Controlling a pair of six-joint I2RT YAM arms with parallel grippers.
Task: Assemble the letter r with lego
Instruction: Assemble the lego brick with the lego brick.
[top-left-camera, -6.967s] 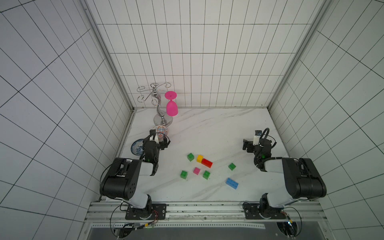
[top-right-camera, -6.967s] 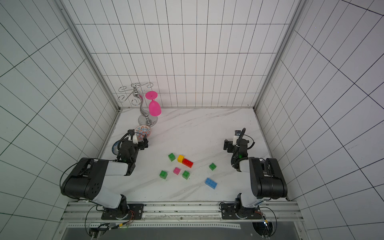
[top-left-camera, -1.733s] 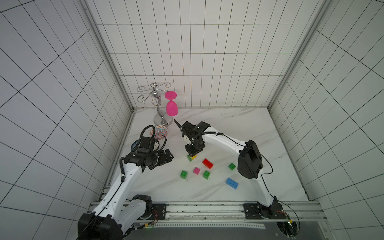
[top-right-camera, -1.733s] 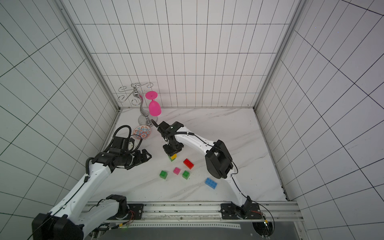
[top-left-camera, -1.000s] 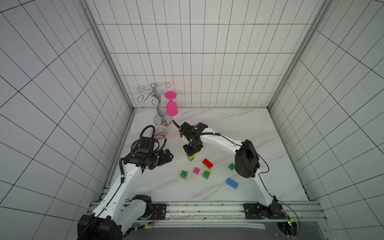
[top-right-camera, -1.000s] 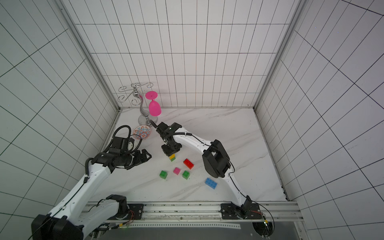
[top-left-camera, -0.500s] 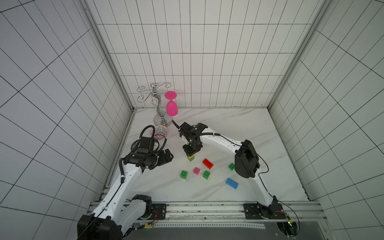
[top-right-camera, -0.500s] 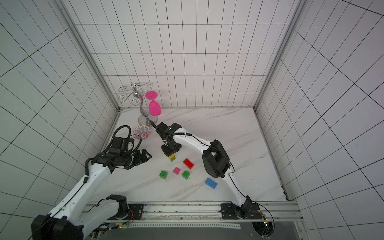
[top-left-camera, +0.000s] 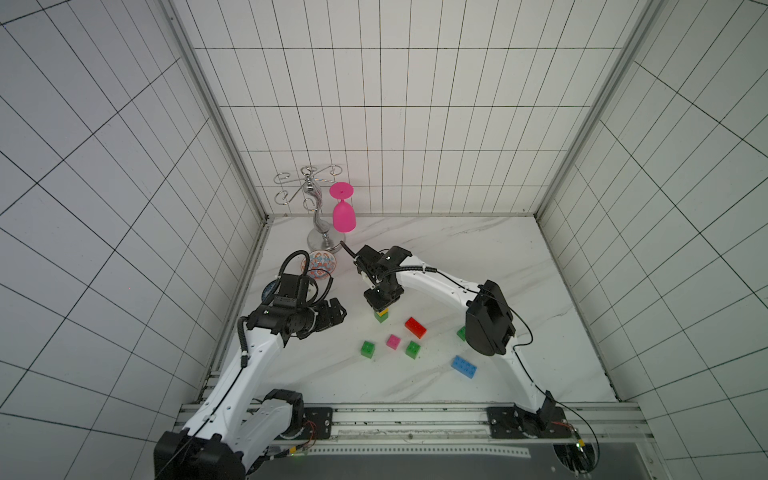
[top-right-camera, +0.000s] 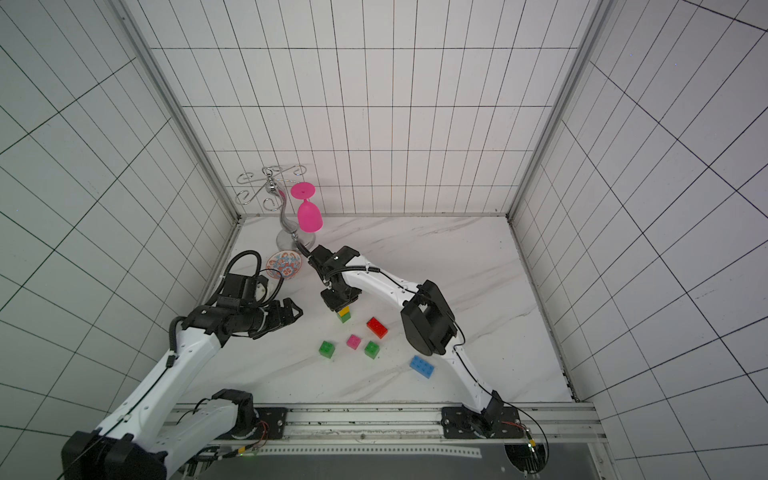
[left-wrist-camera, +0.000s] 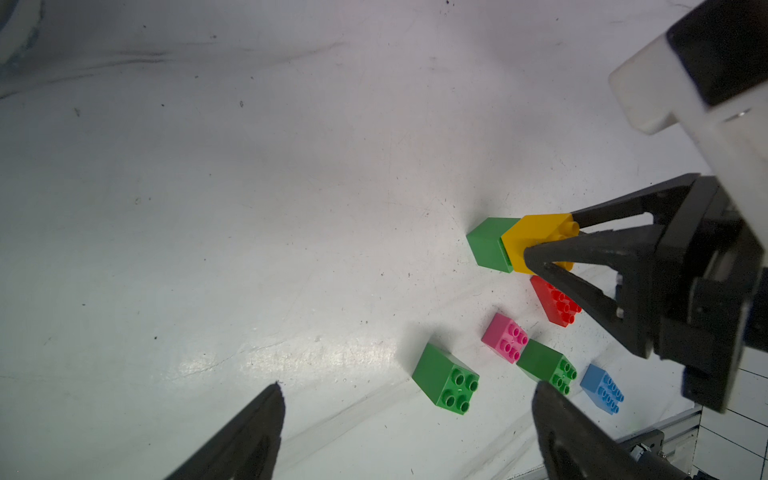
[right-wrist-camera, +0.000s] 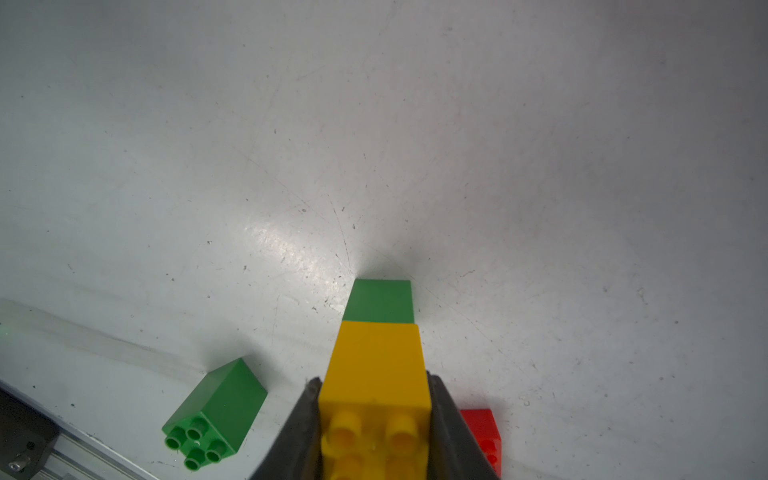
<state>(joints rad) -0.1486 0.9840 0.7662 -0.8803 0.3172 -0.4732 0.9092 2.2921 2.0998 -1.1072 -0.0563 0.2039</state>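
Observation:
My right gripper is shut on the yellow cube, which sits stacked on a green cube resting on the marble table. In both top views the stack stands left of the middle. Loose lego lies nearby: a red brick, a pink cube, two green cubes, and a blue brick. Another green cube is half hidden by the right arm. My left gripper hovers open and empty, left of the stack.
A metal glass rack with a hanging pink glass stands at the back left. A patterned bowl sits in front of it, beside the left wall. The left arm partly covers a small dish.
Seven seconds ago both arms were folded at the front and the yellow cube lay beside the red brick. Over the last second my right arm has shifted slightly left.

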